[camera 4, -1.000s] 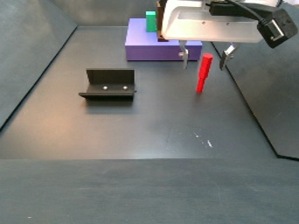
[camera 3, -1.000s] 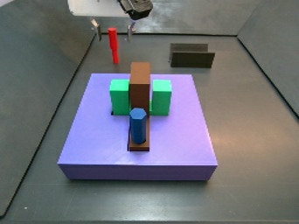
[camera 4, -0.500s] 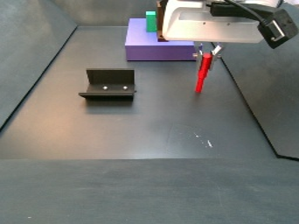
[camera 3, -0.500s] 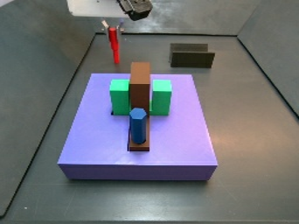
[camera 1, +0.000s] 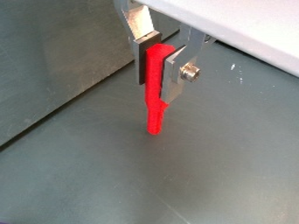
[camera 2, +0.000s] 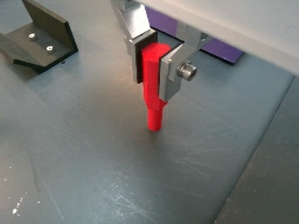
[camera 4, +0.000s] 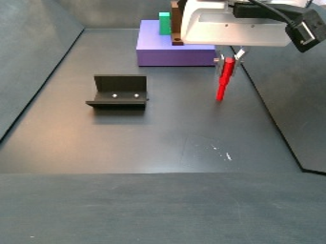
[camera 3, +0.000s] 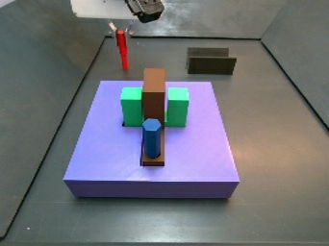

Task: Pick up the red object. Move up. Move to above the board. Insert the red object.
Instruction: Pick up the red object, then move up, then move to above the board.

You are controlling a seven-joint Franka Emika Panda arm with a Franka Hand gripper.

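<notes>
The red object (camera 1: 155, 96) is a thin bright-red peg that stands upright between the jaws of my gripper (camera 1: 158, 70). The gripper is shut on the peg's upper part; it shows the same in the other wrist view (camera 2: 155, 66). The peg's narrow tip (camera 2: 152, 122) is on the dark floor. In both side views the peg (camera 3: 123, 50) (camera 4: 224, 80) is on the floor, away from the lavender board (camera 3: 115, 154) (camera 4: 159, 52). The board bears green blocks (camera 3: 131, 104), a brown upright piece (camera 3: 154, 88) and a blue peg (camera 3: 152, 136).
The dark L-shaped fixture (camera 4: 117, 91) stands on the floor away from the board; it also shows in a side view (camera 3: 211, 61) and a wrist view (camera 2: 35, 39). Grey walls enclose the floor on all sides.
The gripper closed on the red peg. The peg's tip is still on the floor.
</notes>
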